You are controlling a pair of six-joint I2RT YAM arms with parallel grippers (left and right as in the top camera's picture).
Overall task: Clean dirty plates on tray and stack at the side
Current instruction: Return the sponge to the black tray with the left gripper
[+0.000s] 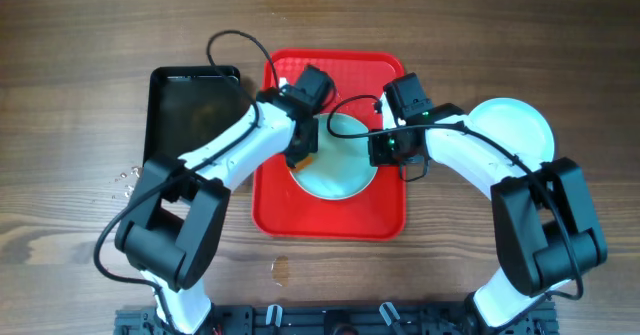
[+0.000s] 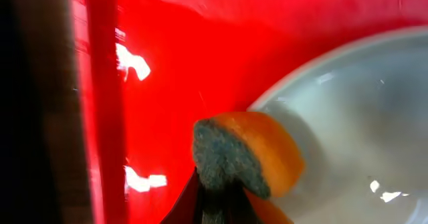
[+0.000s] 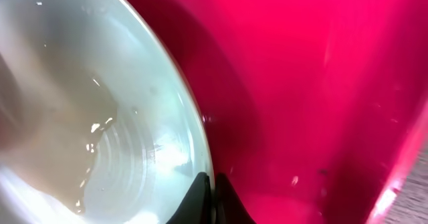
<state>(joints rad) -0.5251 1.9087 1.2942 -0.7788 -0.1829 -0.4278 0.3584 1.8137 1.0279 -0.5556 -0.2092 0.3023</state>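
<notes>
L gripper (image 2: 215, 200) clamped on orange/grey sponge (image 2: 247, 160), sponge at L rim of plate (image 2: 361, 117) | R gripper (image 3: 212, 196) fingers nearly together, pinching plate's R rim | plate lies mid red tray (image 1: 330, 220) | 2nd plate (image 1: 520, 130) on table (image 1: 60, 75), just R of red tray | black tray (image 1: 185, 105) beside red tray's L edge

Left arm (image 1: 225, 153) and right arm (image 1: 470, 155) flank the plate (image 1: 338, 175); tray (image 1: 330, 220) front lies open.

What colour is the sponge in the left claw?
The sponge is orange with a dark grey face; left wrist view.
</notes>
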